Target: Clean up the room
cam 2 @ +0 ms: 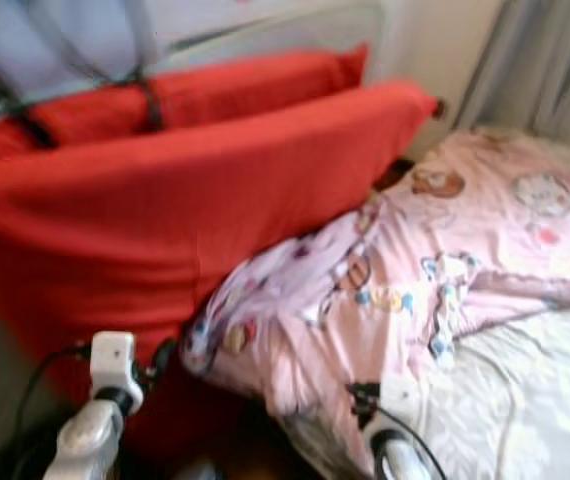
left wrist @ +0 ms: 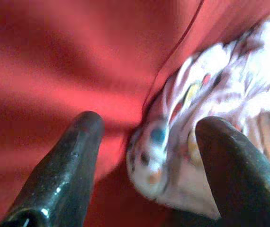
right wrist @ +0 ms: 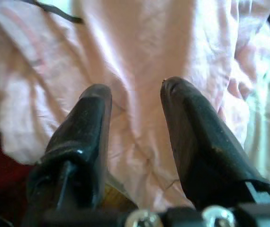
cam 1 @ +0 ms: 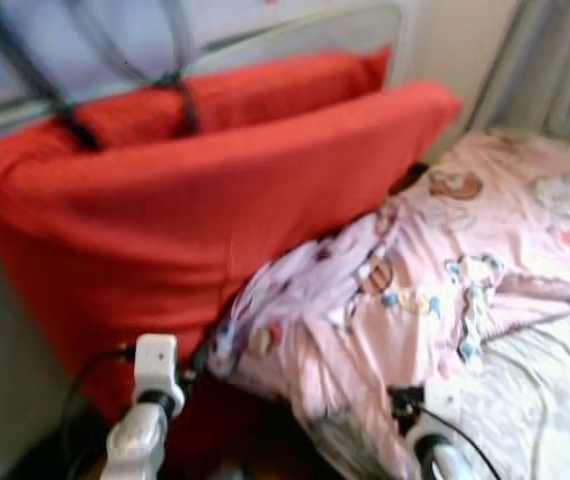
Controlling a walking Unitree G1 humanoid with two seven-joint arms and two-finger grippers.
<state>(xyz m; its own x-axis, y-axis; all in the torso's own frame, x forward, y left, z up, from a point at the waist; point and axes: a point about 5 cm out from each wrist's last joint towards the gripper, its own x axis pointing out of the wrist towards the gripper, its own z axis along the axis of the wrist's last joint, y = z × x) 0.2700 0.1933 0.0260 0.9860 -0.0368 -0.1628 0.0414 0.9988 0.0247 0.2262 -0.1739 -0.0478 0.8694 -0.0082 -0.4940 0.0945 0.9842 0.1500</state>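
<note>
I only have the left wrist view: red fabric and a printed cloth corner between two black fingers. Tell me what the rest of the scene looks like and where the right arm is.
Observer: The printed cloth is a pink cartoon quilt spread over a bed, bunched against a big red cushion.
Operator: Report the right gripper.
Observer: The right gripper is open, its fingers pointing at the quilt's pink fabric, nothing between them.
Operator: Say what lies beyond the quilt.
Observer: A white sheet shows on the robot's right, and grey curtains hang behind the bed.
</note>
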